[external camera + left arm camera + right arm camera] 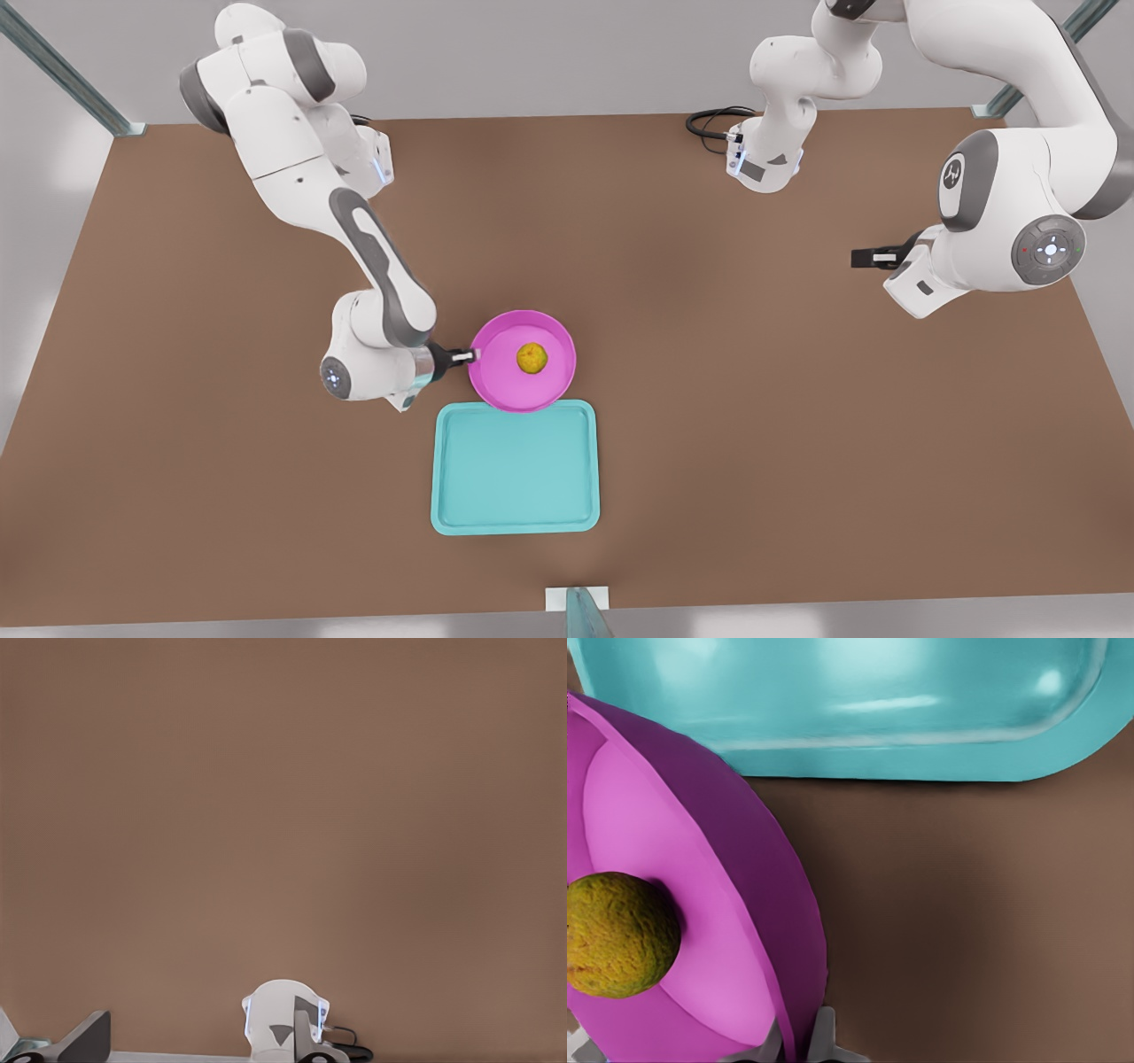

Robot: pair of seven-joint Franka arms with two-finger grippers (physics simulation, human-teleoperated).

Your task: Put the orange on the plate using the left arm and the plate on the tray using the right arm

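We find the orange (532, 358) already resting in the middle of the plate (503, 383), so we judge the first half of the task done. The plate is not yet on the tray (461, 496): in the front view its rim just overlaps the tray's far edge, and in the right wrist view it looks tilted up off the desk (797, 425). The right hand (467, 356) is clamped on the plate's rim on the front view's left, its fingers (822, 1038) straddling that edge. We reckon carrying the plate over and setting it down remains.

The left hand (873, 258) waits well apart, on the front view's right; we cannot tell whether it is open or closed.
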